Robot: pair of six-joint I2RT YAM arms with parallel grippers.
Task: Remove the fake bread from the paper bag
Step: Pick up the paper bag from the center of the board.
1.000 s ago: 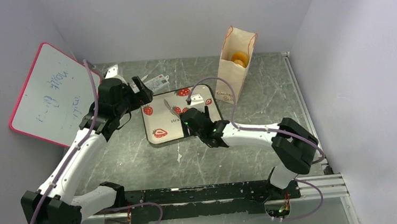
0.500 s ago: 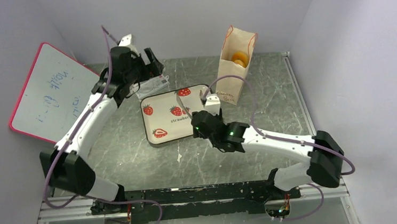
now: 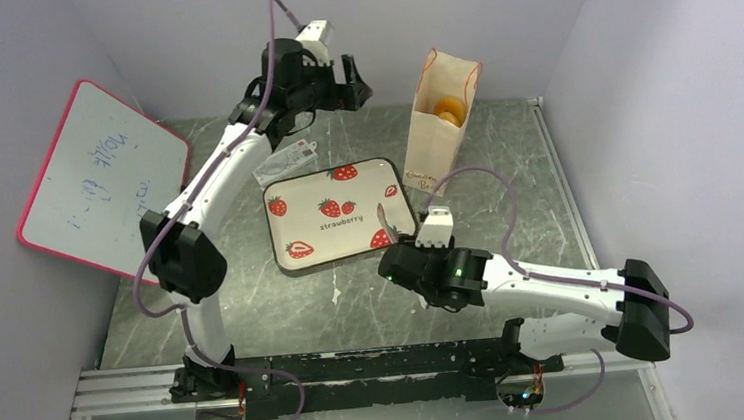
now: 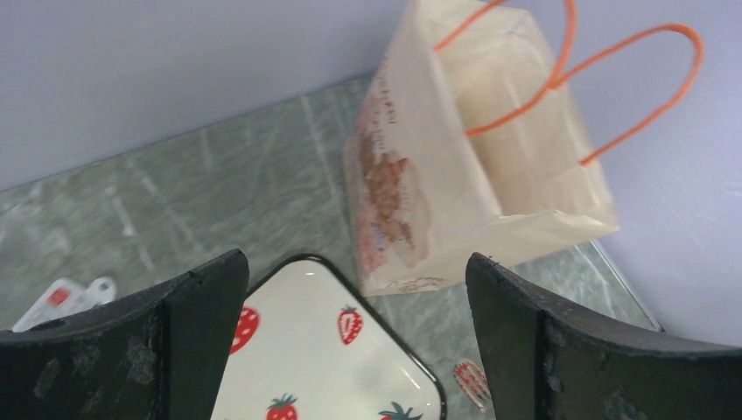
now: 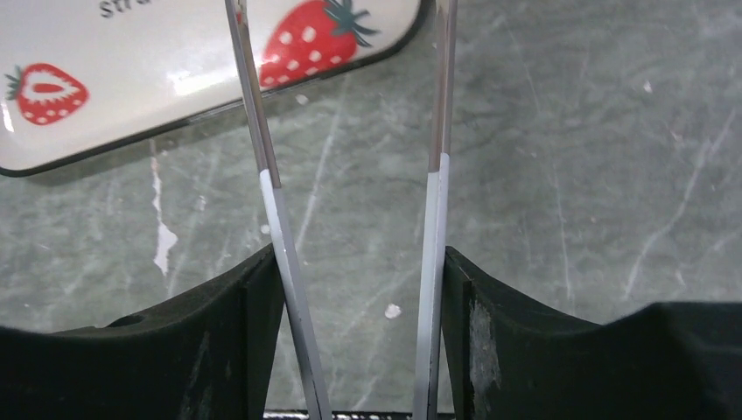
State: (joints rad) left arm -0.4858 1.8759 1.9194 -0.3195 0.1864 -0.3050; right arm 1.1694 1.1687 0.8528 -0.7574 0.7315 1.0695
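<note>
Bread (image 3: 448, 112) sat inside the bag (image 3: 434, 155).
Left gripper (image 4: 356, 271) hung open near it; right gripper (image 5: 354, 284) clamped tongs (image 5: 272, 210) by the tray (image 5: 175, 52) corner.

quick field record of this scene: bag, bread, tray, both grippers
bag: cream paper bag with orange loop handles, upright, beyond the tray's far right corner
bread: one golden toy pastry visible inside the bag
tray: white strawberry-print tray, no bread on it
left gripper: open, raised, facing the bag
right gripper: shut on metal tongs, tips apart and empty, at the tray's near right corner
</note>
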